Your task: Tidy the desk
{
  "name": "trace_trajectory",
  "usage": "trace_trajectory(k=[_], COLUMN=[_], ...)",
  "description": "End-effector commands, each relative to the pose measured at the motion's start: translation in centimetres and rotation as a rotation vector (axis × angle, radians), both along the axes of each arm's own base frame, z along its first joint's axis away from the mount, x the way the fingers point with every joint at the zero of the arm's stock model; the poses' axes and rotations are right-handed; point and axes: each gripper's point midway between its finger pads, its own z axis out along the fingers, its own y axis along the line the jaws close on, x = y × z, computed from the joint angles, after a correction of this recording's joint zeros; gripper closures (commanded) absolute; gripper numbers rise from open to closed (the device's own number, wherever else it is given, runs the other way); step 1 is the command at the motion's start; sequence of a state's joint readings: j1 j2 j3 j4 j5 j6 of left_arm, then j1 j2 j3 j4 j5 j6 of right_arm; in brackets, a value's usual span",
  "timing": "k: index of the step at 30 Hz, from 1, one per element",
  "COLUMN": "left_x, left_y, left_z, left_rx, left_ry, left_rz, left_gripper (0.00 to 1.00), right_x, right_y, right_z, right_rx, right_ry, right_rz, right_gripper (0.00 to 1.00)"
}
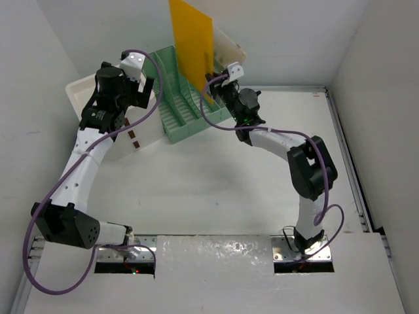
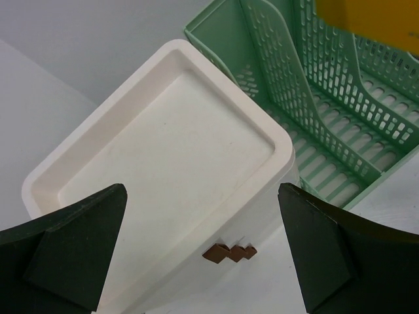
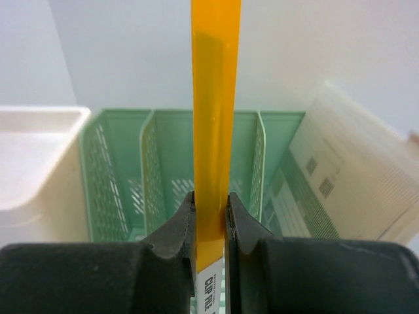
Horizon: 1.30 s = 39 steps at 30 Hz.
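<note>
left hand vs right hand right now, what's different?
Left hand is open wide; right hand is shut. Left hand holds nothing; right hand pinches the yellow file near its lower edge, upright. Left hand hangs over the white drawer box; right hand is over the green file rack. Both are dark and at the far side of the desk.

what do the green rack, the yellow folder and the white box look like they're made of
Green rack: likely moulded plastic, matte; slotted lattice walls and dividers.
Yellow folder: looks like thin plastic sheet, slightly glossy, smooth and stiff enough to stand upright; could be coated card.
White box: probably plastic, satin cream, rounded moulded rim.
</note>
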State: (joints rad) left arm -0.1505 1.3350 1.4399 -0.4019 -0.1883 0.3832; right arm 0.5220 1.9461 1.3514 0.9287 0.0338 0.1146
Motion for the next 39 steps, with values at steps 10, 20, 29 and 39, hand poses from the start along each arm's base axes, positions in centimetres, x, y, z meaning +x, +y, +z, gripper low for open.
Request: trace_trajectory(k=[10, 20, 29, 39], left_x=[1.0, 0.5, 0.8, 1.7], left_y=[0.3, 1.4, 1.9, 1.6], left_z=[3.1, 3.7, 3.6, 3.3], left_rx=[-0.049, -0.006, -0.002, -0.023], left_ry=[-0.098, -0.105, -0.100, -0.098], left_rz=[0.004, 0.034, 0.034, 0.027], left_gripper=[0.00, 0.00, 0.01, 0.00], right_x=[-6.0, 0.8, 2.0, -2.6], right_y=[-2.5, 0.4, -0.6, -1.8], right_z=[14.7, 7.6, 1.1, 11.1], right_rx=[0.154, 0.108, 0.097, 0.173], right_ry=[-0.323, -0.307, -0.266, -0.412], right_rz=[0.035, 0.011, -0.068, -0.006], right_gripper=[1.00, 1.00, 1.00, 1.00])
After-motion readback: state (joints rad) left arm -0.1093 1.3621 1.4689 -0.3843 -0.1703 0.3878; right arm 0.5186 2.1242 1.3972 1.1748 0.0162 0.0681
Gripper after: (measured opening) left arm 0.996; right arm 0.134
